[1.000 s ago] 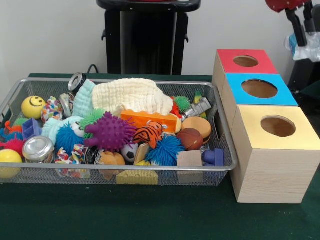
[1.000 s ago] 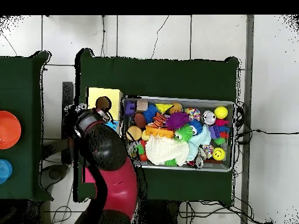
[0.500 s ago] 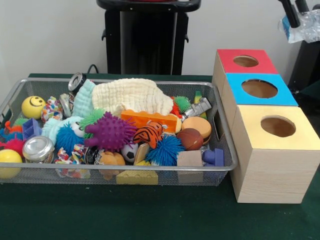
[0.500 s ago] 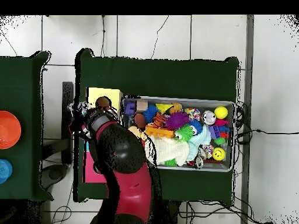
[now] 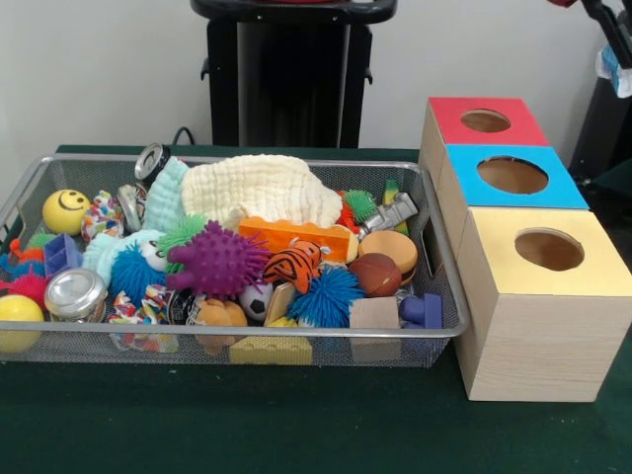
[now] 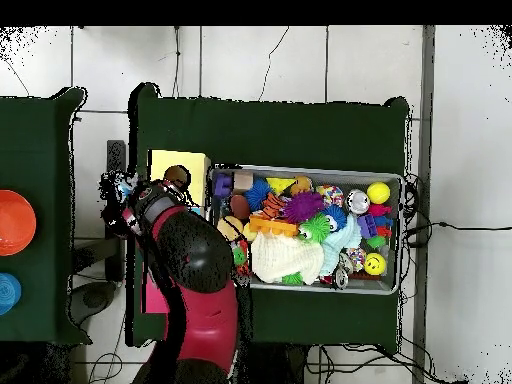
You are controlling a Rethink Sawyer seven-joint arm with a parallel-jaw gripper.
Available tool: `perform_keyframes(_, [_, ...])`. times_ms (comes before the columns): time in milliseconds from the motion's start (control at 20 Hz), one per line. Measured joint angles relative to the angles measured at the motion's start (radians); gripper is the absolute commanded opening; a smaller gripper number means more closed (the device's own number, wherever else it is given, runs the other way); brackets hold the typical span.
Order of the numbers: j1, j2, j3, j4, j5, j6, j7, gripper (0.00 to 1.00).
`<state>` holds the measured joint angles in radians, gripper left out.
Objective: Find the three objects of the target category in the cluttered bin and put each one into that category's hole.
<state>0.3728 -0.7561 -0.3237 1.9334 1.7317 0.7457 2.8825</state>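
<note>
Gripper (image 6: 115, 188) hangs off past the boxes (image 5: 513, 178), away from the bin (image 5: 434, 326); can't tell about its fingers.

A wire bin (image 5: 434, 247) packed with toys fills the left — three boxes (image 5: 538, 296) stand at right: red, blue, yellow.

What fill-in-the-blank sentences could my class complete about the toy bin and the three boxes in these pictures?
1. Of the three wooden boxes, the one nearest the front-view camera has a ____ top.
2. The blue-topped wooden box stands between the yellow-topped one and the ____-topped one.
3. The yellow ball with a smiley face lies inside the wire mesh ____.
4. The cream muslin cloth lies on ____ of the toys.

Missing words: yellow; red; bin; top
</note>
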Motion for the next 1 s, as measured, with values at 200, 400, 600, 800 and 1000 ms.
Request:
perform_keyframes(200, [0.011, 0.026, 0.005, 0.016, 0.042, 0.0, -0.083, 0.0])
perform_keyframes(400, [0.011, 0.05, 0.006, 0.028, 0.047, 0.0, -0.148, 0.0])
perform_keyframes(600, [0.009, 0.064, 0.006, 0.03, 0.047, 0.0, -0.177, 0.0])
perform_keyframes(800, [0.002, 0.071, 0.006, 0.031, 0.047, 0.0, -0.192, 0.0])
perform_keyframes(1000, [-0.014, 0.082, 0.006, 0.033, 0.047, 0.0, -0.207, 0.0])
